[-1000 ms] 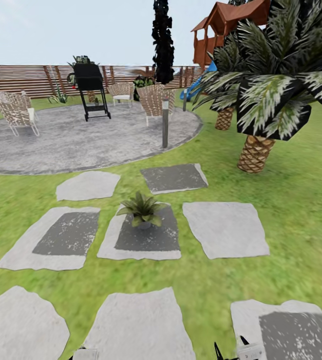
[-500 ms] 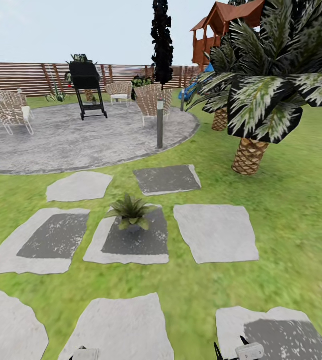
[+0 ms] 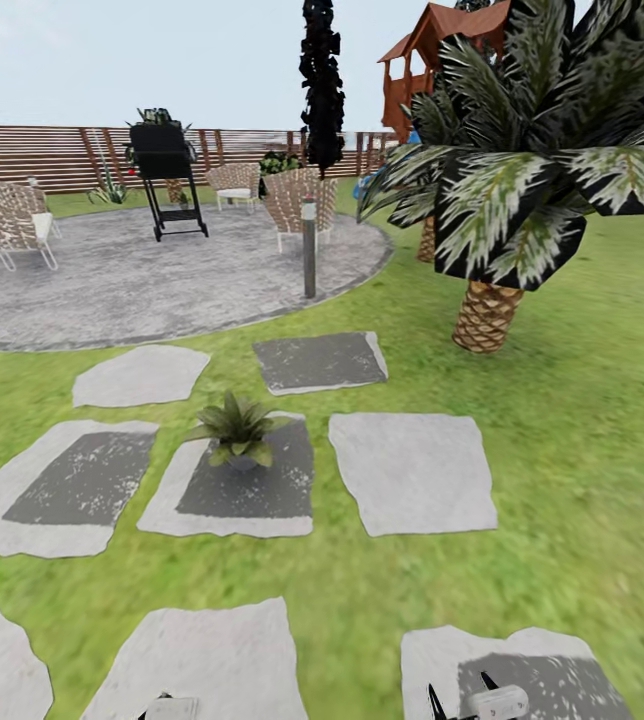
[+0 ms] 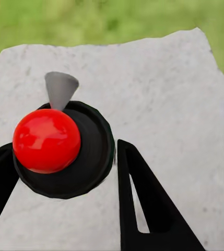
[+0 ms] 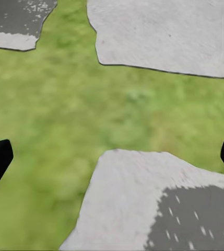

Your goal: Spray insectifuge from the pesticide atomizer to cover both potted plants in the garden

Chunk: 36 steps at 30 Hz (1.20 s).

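Note:
One potted plant (image 3: 235, 430), a low green rosette in a small grey pot, stands on a dark-centred stepping stone (image 3: 232, 485) ahead of me on the lawn. In the left wrist view my left gripper (image 4: 59, 151) is shut on the pesticide atomizer (image 4: 65, 149), seen end-on as a round black body with a red knob and a grey cone nozzle, above a pale stone. My right gripper (image 5: 112, 151) is open, holding nothing, over grass and stones. Both grippers, left (image 3: 172, 708) and right (image 3: 472, 703), peek in at the head view's bottom edge.
A scaly-trunked palm (image 3: 484, 315) rises ahead to the right with low fronds. Beyond lies the round paved patio (image 3: 142, 290) with a black grill (image 3: 167, 165), wicker chairs (image 3: 297, 205) and a short post light (image 3: 309, 250). A slatted fence (image 3: 52, 155) closes the back.
The whole head view has shifted: plant, stones and palm sit further left and slightly lower, so the camera moved. Both grippers stay at the bottom edge.

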Available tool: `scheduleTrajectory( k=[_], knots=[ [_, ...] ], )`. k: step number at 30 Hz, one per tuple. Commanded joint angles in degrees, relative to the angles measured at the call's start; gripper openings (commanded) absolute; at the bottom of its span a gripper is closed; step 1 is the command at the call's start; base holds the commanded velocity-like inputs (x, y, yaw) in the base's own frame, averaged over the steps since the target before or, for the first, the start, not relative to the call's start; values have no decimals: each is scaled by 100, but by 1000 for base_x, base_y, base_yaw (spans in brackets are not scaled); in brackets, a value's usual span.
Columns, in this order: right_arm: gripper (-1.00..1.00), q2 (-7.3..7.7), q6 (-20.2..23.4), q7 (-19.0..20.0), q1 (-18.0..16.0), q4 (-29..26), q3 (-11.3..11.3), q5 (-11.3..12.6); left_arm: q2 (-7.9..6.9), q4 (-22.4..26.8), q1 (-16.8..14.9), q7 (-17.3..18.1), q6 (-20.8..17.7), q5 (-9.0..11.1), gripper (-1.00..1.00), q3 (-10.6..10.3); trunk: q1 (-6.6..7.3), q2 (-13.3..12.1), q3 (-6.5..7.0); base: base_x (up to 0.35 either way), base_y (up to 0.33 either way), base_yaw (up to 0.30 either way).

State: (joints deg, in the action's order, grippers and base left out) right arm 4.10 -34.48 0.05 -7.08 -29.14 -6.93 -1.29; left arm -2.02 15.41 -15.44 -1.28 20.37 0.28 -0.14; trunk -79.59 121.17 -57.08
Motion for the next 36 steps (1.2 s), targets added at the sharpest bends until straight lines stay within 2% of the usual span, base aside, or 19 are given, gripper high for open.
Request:
scheduleTrajectory(
  k=[1, 23, 36],
  knots=[
    [100, 3, -15, -2, -4, 5, -10, -11, 0, -3, -2, -13, 19, 4, -100, -3, 0, 2, -4, 85, -268, 0],
    [100, 3, -12, -1, -4, 5, -10, -11, 0, -3, -2, -13, 19, 1, -100, -3, 0, 2, -4, 85, -268, 3],
    [100, 3, -11, -12, -4, 5, -10, -11, 0, -3, -2, -13, 19, 3, -100, -3, 0, 2, -4, 85, -268, 120]
  ],
)
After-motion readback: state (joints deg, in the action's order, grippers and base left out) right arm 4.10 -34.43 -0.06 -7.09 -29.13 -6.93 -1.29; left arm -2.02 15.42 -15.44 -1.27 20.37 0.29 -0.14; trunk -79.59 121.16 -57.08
